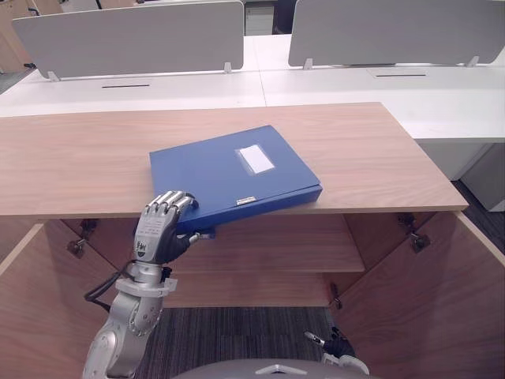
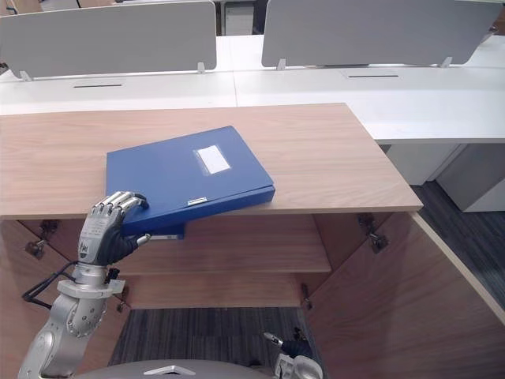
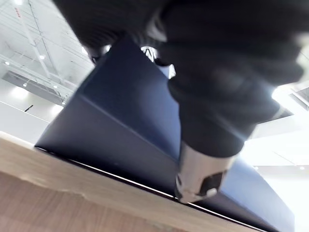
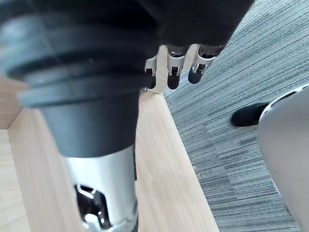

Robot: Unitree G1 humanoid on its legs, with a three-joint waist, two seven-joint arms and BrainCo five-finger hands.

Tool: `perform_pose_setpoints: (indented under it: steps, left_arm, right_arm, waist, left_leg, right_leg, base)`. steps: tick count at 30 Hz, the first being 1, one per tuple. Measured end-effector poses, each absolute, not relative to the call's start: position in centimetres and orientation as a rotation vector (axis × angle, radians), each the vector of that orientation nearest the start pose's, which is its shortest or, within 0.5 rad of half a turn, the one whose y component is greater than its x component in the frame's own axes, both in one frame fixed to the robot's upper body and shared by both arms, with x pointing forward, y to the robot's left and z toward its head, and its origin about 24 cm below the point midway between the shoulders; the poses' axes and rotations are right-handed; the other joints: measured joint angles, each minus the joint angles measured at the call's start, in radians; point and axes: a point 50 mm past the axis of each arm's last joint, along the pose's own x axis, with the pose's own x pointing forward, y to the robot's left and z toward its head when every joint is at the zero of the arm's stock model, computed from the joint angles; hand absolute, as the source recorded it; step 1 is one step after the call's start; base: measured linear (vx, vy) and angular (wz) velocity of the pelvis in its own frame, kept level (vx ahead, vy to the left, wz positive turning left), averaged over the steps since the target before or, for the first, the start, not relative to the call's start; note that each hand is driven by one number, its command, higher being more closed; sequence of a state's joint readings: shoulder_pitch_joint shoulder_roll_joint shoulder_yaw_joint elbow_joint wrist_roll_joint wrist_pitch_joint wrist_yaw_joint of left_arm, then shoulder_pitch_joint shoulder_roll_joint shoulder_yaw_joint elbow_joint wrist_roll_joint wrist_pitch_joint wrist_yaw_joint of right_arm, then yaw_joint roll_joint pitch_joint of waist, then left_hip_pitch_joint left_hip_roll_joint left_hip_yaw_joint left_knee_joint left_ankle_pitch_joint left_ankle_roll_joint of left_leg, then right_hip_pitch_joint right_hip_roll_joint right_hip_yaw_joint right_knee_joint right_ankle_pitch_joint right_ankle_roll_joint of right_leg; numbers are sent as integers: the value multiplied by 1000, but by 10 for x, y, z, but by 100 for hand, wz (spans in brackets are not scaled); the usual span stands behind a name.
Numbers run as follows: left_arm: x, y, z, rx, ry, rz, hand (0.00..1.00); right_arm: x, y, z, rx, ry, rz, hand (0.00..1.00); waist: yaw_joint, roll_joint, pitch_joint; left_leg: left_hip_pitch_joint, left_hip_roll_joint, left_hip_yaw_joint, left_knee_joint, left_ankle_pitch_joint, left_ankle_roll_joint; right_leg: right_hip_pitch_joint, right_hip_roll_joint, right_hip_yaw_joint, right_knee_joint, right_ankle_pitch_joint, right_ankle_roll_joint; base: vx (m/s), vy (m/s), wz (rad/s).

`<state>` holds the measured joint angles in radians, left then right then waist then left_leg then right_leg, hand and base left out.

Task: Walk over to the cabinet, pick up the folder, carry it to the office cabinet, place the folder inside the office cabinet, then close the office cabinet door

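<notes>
Hanging low beside the right door [image 1: 442, 300], one of two standing open, the right hand [image 1: 338, 349] is relaxed and holds nothing. Left hand [image 1: 158, 229] grasps the near corner of one of two folders, fingers over, thumb under. Folder lies on the surface [image 1: 371, 158], that corner overhanging the front edge. Behind: two grey screens [image 1: 134, 35].
</notes>
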<state>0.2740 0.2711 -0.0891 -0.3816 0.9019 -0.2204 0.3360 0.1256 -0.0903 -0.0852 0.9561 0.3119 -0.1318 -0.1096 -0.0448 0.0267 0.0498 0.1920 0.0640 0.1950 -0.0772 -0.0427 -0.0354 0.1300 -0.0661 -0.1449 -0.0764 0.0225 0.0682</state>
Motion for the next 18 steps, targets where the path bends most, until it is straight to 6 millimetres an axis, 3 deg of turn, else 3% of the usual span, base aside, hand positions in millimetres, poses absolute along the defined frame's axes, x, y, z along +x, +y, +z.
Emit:
perform_pose_setpoints:
  steps: [8, 14, 18]
  left_arm:
    - [192, 161, 101, 1001, -556, 141, 100]
    - [194, 154, 110, 777, -595, 183, 100]
    - [189, 146, 126, 562, -653, 197, 100]
  right_arm:
    - [114, -209, -143, 176, 857, -426, 0]
    - [118, -208, -141, 186, 835, -426, 0]
    - [132, -202, -132, 181, 759, -387, 0]
  waist:
    - [-3, 1, -1]
    - [10, 2, -1]
    - [15, -2, 2]
  left_leg:
    - [-2, 1, 11, 4, -7, -2]
    - [-18, 4, 27, 26, -19, -1]
    - [-16, 6, 36, 27, -20, 0]
  right_leg:
    - [-3, 1, 11, -3, 2, 0]
    - [-16, 1, 33, 17, -3, 1]
    - [-30, 3, 45, 42, -13, 1]
  base:
    - [-7, -3, -3]
    - [-29, -12, -9]
    - [-31, -15, -6]
